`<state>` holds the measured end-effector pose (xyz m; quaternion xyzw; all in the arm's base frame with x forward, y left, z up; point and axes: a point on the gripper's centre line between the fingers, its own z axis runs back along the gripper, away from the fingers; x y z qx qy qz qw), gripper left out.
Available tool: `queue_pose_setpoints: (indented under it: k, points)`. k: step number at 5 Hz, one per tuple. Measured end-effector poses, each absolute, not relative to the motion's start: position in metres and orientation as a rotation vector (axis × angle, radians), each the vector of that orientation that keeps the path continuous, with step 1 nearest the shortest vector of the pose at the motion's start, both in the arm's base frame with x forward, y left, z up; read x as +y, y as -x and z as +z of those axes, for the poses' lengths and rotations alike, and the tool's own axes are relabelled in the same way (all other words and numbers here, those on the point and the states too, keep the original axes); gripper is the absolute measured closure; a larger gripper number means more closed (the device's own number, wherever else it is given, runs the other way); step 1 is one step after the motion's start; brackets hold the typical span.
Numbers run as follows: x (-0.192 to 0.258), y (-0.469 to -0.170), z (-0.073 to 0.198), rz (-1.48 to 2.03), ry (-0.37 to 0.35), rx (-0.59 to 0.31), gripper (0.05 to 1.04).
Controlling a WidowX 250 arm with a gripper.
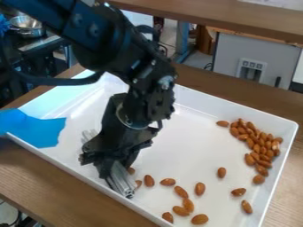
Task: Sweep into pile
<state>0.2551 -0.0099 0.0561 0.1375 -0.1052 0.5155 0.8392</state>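
Note:
The black gripper hangs low over the near left part of a white tray. Below it a silvery, ridged sweeping tool slants down to the tray near its front wall. Almonds lie just right of the tool, one close by and another partly hidden behind it. Several more, such as one, are scattered toward the tray's near corner. A denser cluster of almonds runs along the right wall, with a few loose ones below it.
A blue sheet drapes over the tray's left edge. The tray's raised walls stand on a brown wooden table. Behind are a metal bowl at upper left and a grey panel beyond the table.

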Motion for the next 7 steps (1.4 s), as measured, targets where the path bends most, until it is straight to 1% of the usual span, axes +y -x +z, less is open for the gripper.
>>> queue_pose_setpoints:
  k: [2,3,4,5,6,7]
  points:
    - [-0.024,-0.270,0.052,1.096,-0.314,-0.230,0.712]
    - [-0.048,-0.286,0.052,1.109,-0.311,-0.234,0.712]
    - [-0.083,-0.305,0.054,1.143,-0.314,-0.212,0.712]
    - [-0.116,-0.331,0.054,1.177,-0.322,-0.208,0.712]
    - [-0.139,-0.360,0.054,1.218,-0.331,-0.218,0.712]
    - [-0.146,-0.387,0.053,1.267,-0.360,-0.223,0.712]
